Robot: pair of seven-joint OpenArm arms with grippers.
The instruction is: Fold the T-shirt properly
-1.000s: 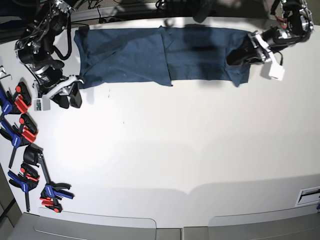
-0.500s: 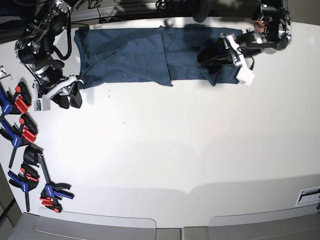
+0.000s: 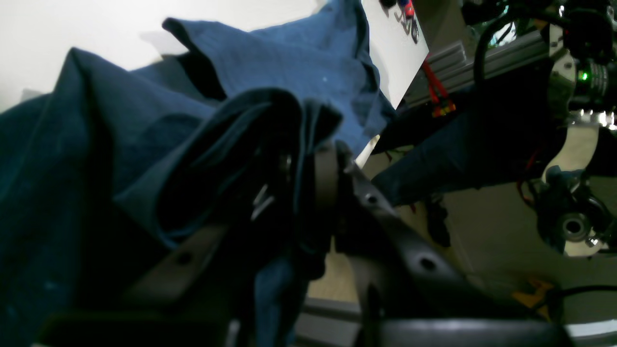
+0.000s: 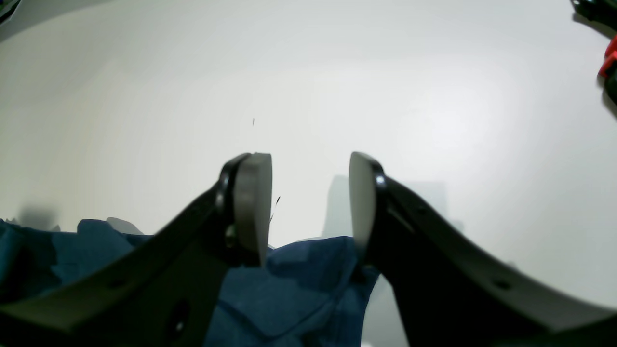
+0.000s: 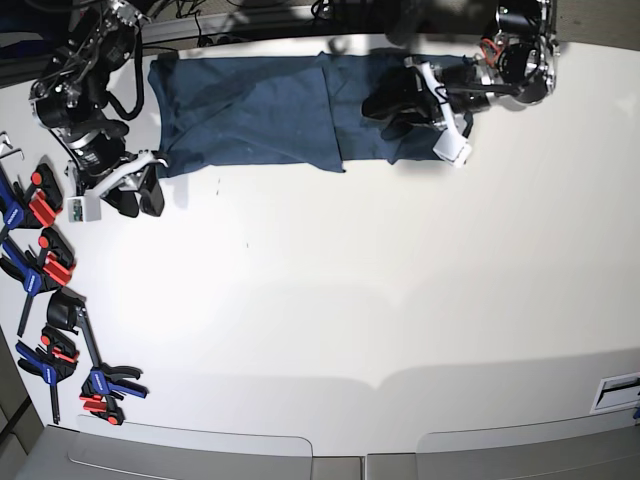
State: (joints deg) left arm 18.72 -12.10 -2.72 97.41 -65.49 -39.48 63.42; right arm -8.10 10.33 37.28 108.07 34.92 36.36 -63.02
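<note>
The dark navy T-shirt (image 5: pixel 250 115) lies stretched along the table's far edge. My left gripper (image 5: pixel 374 106) is shut on the shirt's right end and holds it lifted and folded back over the right part of the shirt. In the left wrist view the cloth (image 3: pixel 96 144) is bunched between the fingers of the left gripper (image 3: pixel 303 185). My right gripper (image 5: pixel 138 200) is open and empty, just off the shirt's near left corner. In the right wrist view the right gripper (image 4: pixel 308 207) has its jaws apart over that corner (image 4: pixel 299 289). The neck label is hidden.
The white table (image 5: pixel 350 300) stretches toward the front. Several blue, red and black clamps (image 5: pixel 45 260) lie along its left edge, with more at the front left (image 5: pixel 100 385). A small label (image 5: pixel 615 390) sits at the right edge.
My left gripper has moved left along the far edge, carrying the shirt's right end over the shirt toward its middle. The right arm has not moved.
</note>
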